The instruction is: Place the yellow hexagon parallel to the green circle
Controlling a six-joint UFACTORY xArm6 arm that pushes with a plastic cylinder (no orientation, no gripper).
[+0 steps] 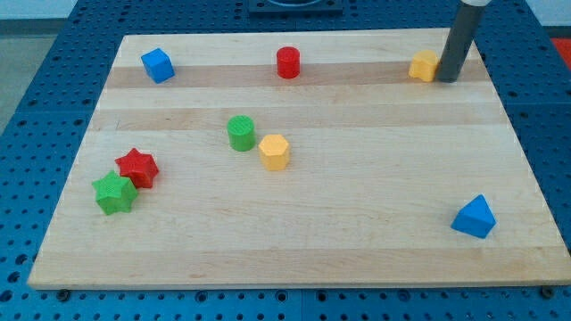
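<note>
The yellow hexagon (275, 152) stands on the wooden board (294, 232) left of the middle. The green circle (241, 133) is a short cylinder just up and to the left of it, almost touching. My tip (446, 78) is at the view's top right, the rod rising out of the view's top. It stands right beside a yellow block (424, 66), on that block's right side. The tip is far from the hexagon and the green circle.
A red cylinder (287, 62) and a blue cube (157, 65) sit near the top edge. A red star (137, 167) and a green star (114, 193) touch each other at the left. A blue triangular block (474, 217) lies at the lower right.
</note>
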